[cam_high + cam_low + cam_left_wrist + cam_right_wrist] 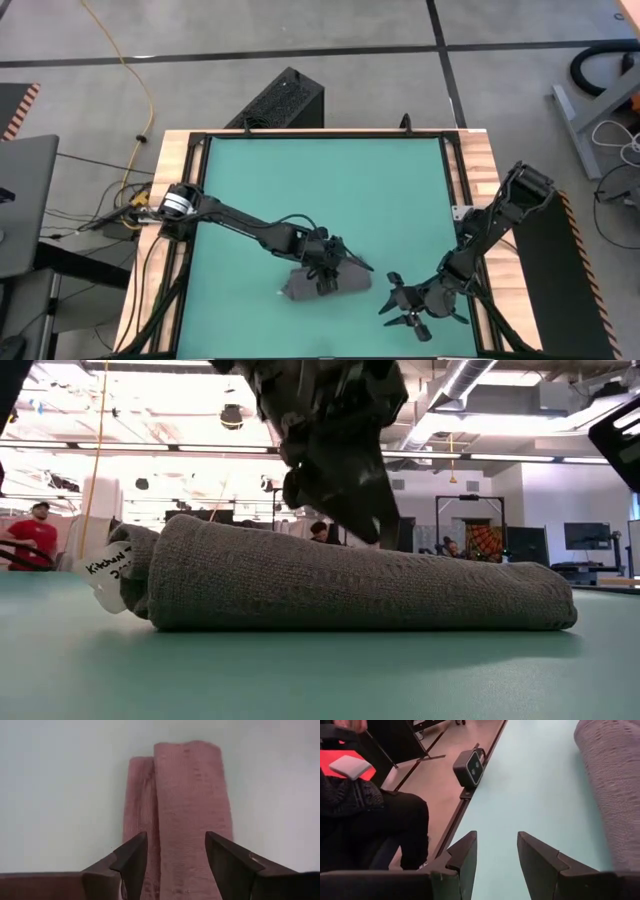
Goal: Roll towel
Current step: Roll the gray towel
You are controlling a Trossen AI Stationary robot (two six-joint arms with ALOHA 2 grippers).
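The dark grey towel (325,283) lies rolled up on the green mat (320,190) near the table's near edge. It is a long roll (350,585) with a white label (105,575) at one end. My left gripper (176,845) is open just above the roll's middle. One finger stands on each side of the upper fold (187,795). My right gripper (400,302) is open and empty to the right of the roll, low over the mat. The roll's end (615,780) shows beside it in the right wrist view. My left gripper points down at the roll's middle with its fingers (135,852) spread across the roll. I cannot tell whether the fingertips touch the cloth. The roll lies flat on the mat.
A small black camera (470,767) sits on the table's near edge. A seated person's legs (375,815) are just beyond that edge. A black box (285,100) stands on the floor behind the table. The mat's far half (320,170) is bare.
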